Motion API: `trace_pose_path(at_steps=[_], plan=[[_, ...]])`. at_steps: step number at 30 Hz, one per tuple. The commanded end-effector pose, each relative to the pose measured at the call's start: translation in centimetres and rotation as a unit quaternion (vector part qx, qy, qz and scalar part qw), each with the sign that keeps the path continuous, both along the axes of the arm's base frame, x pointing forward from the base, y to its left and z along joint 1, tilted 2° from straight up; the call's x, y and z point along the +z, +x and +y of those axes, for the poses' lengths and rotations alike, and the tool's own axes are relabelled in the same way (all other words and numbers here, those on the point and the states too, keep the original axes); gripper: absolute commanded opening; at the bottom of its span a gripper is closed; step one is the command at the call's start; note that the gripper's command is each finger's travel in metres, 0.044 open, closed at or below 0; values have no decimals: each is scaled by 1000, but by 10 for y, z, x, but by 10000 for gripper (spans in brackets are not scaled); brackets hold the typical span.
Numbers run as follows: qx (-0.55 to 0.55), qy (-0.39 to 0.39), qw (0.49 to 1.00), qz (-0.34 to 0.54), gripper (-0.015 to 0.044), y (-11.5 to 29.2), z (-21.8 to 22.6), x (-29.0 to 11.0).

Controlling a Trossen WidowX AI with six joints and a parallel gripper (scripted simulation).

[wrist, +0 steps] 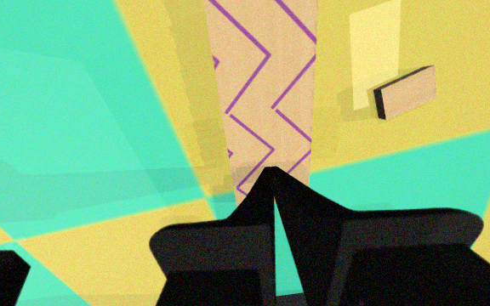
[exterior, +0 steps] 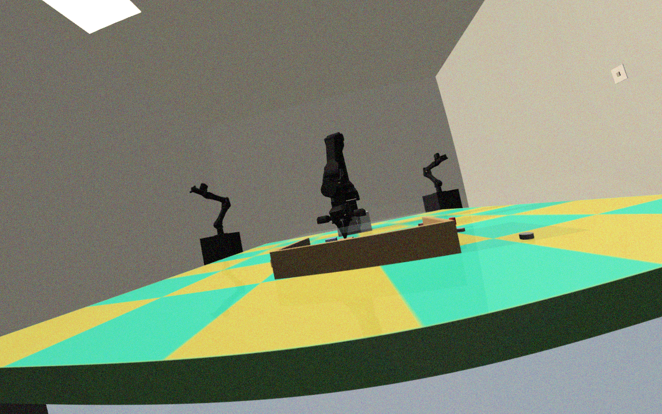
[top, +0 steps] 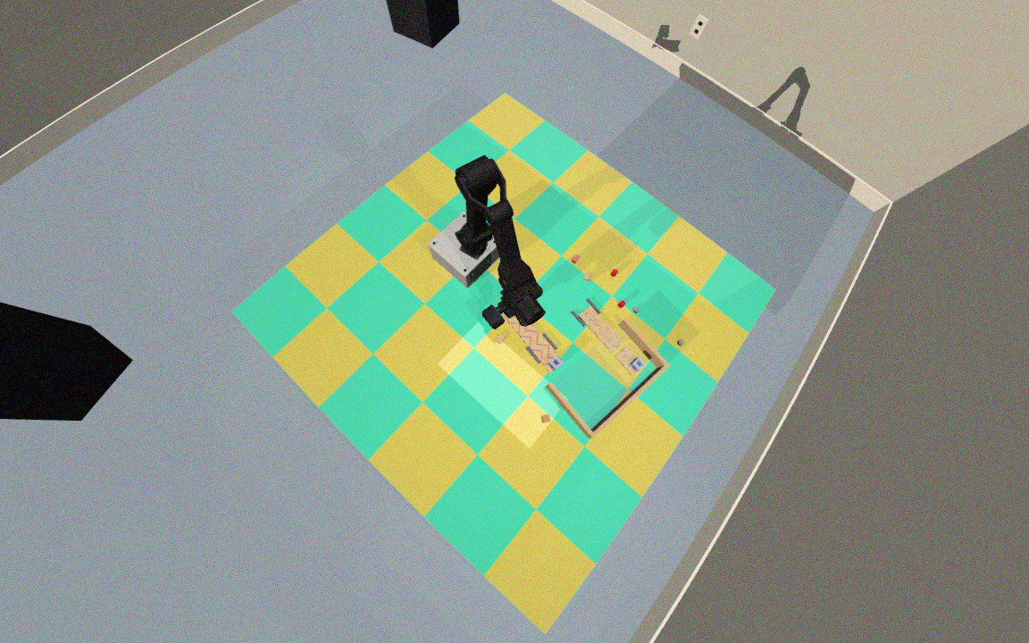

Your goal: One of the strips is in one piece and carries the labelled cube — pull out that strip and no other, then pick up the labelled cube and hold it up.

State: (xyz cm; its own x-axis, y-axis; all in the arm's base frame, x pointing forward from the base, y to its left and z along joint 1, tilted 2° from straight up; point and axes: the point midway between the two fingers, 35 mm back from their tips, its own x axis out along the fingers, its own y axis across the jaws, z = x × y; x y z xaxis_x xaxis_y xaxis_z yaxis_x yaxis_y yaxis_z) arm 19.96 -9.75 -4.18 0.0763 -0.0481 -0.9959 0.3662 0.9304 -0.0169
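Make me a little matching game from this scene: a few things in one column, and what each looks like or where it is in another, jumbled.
Things:
1. gripper
2. zigzag strip
3. speckled strip
4. small tan block

Descriptions:
A. lies inside the wooden frame
B. shut, tips pressed on a strip's end
C. lies alone on a yellow square
D. purple lines, under the fingertips

Pairs: 1-B, 2-D, 3-A, 4-C
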Motion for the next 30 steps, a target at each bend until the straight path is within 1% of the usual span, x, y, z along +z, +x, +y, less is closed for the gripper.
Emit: trace_pose_path(at_steps=[1,6,30], plan=[[3,9,1000,15,0,-14,7,-6],[3,9,1000,15,0,-20,9,-6],[3,9,1000,15,0,-20,9,-6]])
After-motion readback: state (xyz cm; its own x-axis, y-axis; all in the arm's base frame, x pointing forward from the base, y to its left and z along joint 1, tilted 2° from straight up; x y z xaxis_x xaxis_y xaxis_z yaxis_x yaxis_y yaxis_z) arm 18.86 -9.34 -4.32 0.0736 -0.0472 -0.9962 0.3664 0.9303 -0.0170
